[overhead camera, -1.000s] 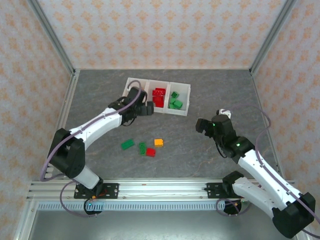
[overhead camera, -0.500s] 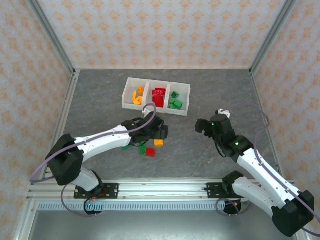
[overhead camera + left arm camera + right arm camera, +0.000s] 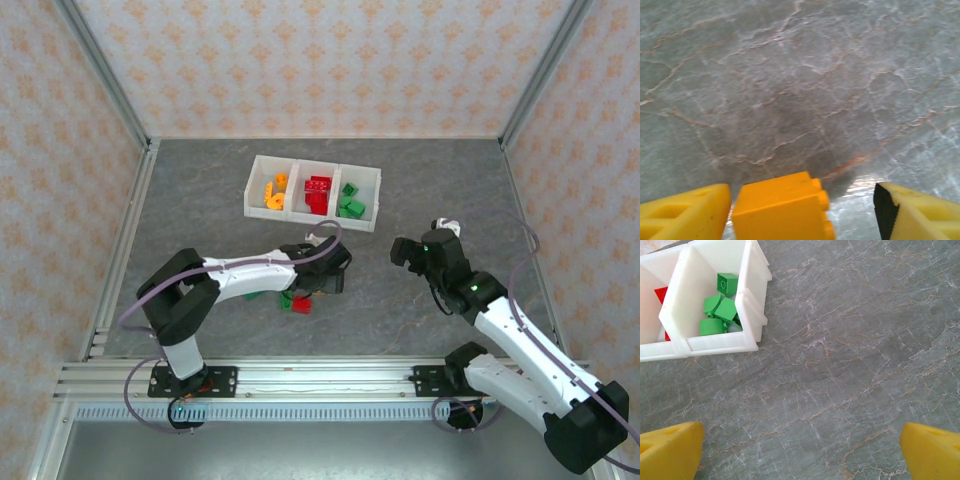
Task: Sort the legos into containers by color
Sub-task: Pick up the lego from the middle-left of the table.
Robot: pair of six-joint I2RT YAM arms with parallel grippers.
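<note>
My left gripper (image 3: 326, 279) is down on the loose legos at mid-table. In the left wrist view an orange brick (image 3: 780, 206) lies between the jaws of that gripper (image 3: 802, 212). It sits close against the left finger, with a gap to the right finger (image 3: 900, 210), so the gripper is open. A red brick (image 3: 301, 305) and a green brick (image 3: 286, 298) lie just beside it. The containers (image 3: 379, 200) hold orange pieces (image 3: 273, 192) left, red bricks (image 3: 318, 191) in the middle and green bricks (image 3: 350, 203) right. My right gripper (image 3: 405, 250) hangs open over bare table.
The right wrist view shows the containers' right bin (image 3: 752, 305) with green bricks (image 3: 720, 310) at upper left, and bare grey table below my right gripper (image 3: 802, 452). Patterned walls and metal posts enclose the table on three sides.
My left arm swung from the containers' left bin down to the loose bricks. Its jaws have narrowed round the orange brick. The right arm has not moved.
</note>
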